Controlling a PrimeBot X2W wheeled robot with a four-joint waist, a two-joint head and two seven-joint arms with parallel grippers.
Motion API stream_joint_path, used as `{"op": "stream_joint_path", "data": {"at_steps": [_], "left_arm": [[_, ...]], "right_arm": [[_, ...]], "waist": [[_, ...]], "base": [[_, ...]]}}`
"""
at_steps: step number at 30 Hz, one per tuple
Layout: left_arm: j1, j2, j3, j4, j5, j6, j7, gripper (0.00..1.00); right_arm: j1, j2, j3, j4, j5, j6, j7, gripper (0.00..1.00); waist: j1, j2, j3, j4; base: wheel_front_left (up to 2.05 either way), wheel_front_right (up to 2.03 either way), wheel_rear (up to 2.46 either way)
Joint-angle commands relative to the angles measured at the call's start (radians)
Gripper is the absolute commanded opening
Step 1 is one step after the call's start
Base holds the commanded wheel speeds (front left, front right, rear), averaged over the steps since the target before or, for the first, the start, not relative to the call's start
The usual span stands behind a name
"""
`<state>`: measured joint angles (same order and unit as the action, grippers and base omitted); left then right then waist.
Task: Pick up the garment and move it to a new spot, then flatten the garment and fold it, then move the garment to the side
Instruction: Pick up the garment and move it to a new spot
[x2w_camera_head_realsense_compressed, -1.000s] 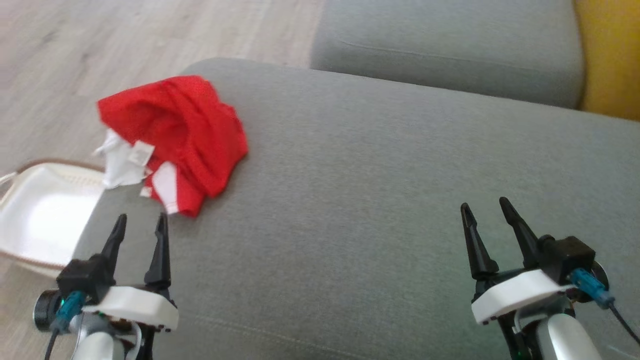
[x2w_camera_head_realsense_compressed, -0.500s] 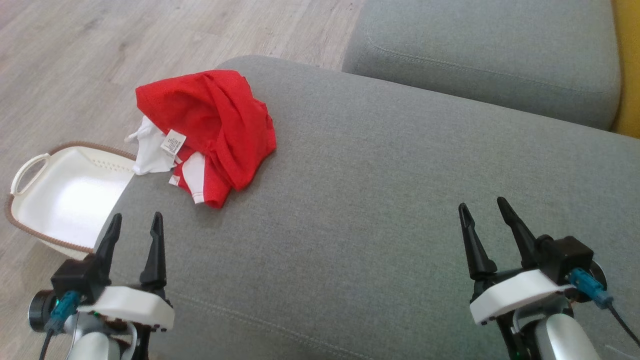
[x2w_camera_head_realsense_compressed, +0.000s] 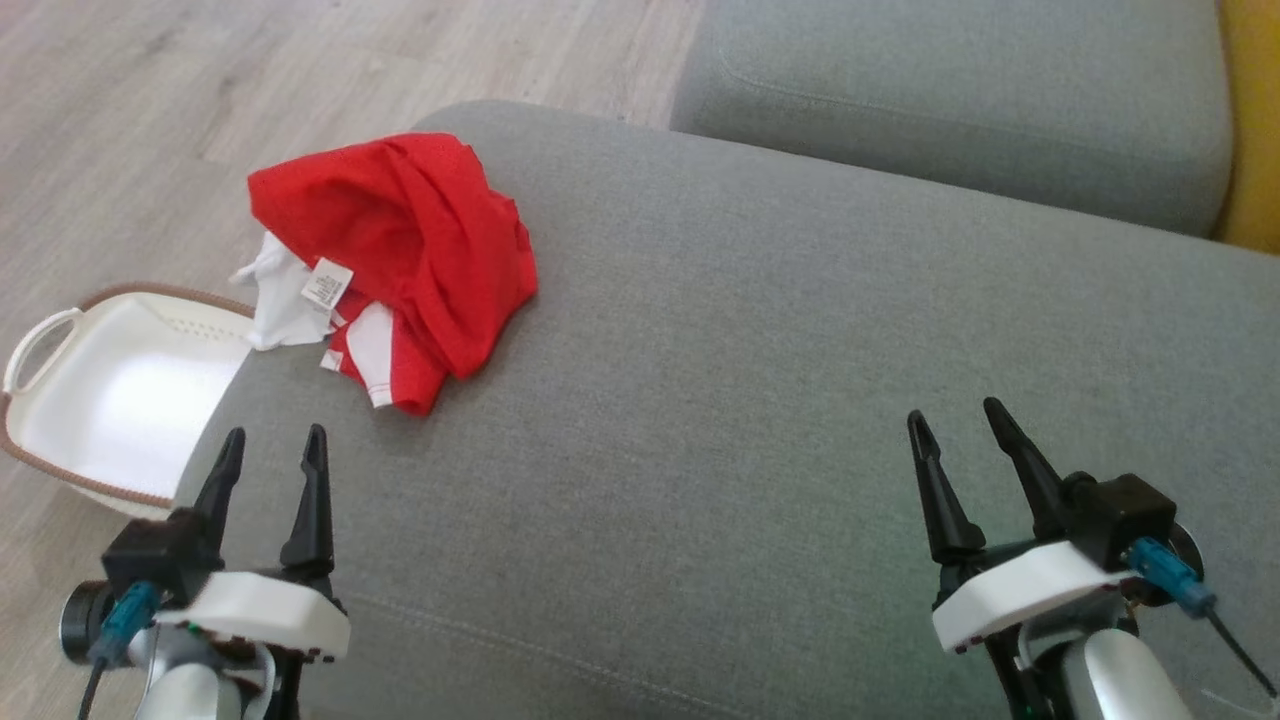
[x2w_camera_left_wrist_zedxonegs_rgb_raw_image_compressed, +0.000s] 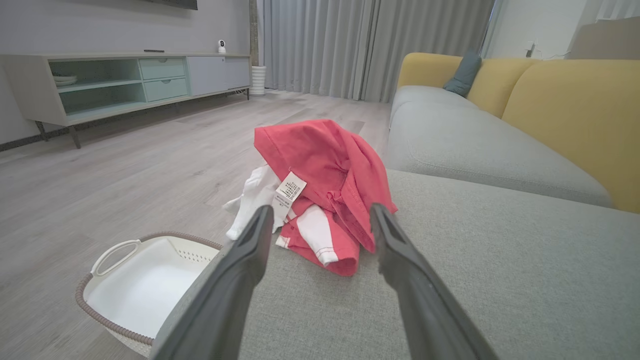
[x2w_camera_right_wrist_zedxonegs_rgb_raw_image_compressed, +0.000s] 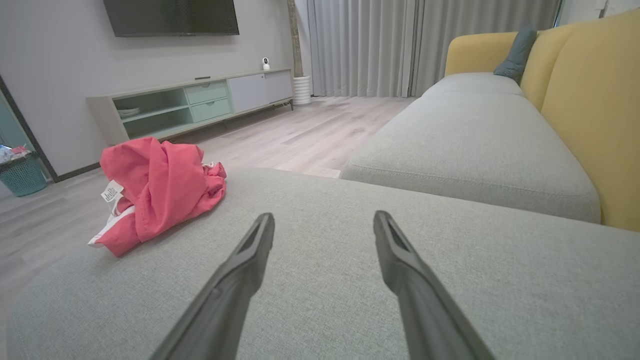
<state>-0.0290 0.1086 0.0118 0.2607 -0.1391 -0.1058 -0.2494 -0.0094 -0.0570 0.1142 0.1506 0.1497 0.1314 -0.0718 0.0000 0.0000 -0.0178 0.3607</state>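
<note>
While the red garment (x2w_camera_head_realsense_compressed: 420, 240) lies crumpled at the upper left of the frame, on the corner of the grey sofa cushion (x2w_camera_head_realsense_compressed: 760, 400), the left fingers (x2w_camera_head_realsense_compressed: 312, 500) at lower left stand spread wide, empty, near it. The right fingers (x2w_camera_head_realsense_compressed: 935, 490), lower right, are equally wide and empty, well apart from it. A white basket (x2w_camera_head_realsense_compressed: 150, 290) sits at the left edge.

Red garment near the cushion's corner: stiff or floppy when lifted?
Likely floppy: the red garment lies crumpled in soft folds. Probably light, since the cloth looks thin. A pinch may lift one layer only, the white part trailing.
</note>
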Motion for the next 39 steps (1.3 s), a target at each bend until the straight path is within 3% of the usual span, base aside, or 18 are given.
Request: {"op": "stream_joint_path", "data": {"at_steps": [1, 10, 22, 37, 38, 39], "left_arm": [[-0.075, 0.01, 0.026, -0.024, -0.002, 0.001, -0.012, 1.0], [-0.233, -0.002, 0.026, 0.061, -0.02, 0.004, -0.012, 1.0], [-0.521, 0.039, 0.079, 0.276, -0.044, -0.004, -0.012, 1.0], [-0.785, 0.106, 0.091, 0.696, -0.088, -0.019, -0.012, 1.0], [-0.795, 0.108, 0.083, 0.714, -0.091, -0.021, -0.011, 0.96], [-0.804, 0.111, 0.074, 0.73, -0.095, -0.022, -0.01, 0.66]], "right_arm": [[-0.046, -0.009, 0.024, -0.04, 0.001, -0.001, -0.001, 1.0], [-0.114, -0.045, 0.037, -0.096, -0.014, -0.001, 0.041, 1.0], [-0.204, -0.087, 0.021, -0.181, -0.03, -0.001, 0.084, 1.0], [-0.244, -0.091, 0.017, -0.196, -0.038, -0.001, 0.093, 1.0], [-0.244, -0.09, 0.016, -0.195, -0.037, -0.001, 0.094, 1.0], [-0.243, -0.089, 0.015, -0.194, -0.036, -0.001, 0.094, 1.0]], "waist": [[0.0, 0.0, 0.029, -0.018], [0.0, 0.0, 0.18, -0.093], [0.0, 0.0, 0.406, -0.162], [0.0, 0.0, 0.489, -0.159], [0.0, 0.0, 0.487, -0.159], [0.0, 0.0, 0.485, -0.159]], "base": [[0.0, 0.0, 0.0], [0.0, 0.0, 0.0], [0.0, 0.0, 0.0], [0.0, 0.0, 0.0], [0.0, 0.0, 0.0], [0.0, 0.0, 0.0]]}}
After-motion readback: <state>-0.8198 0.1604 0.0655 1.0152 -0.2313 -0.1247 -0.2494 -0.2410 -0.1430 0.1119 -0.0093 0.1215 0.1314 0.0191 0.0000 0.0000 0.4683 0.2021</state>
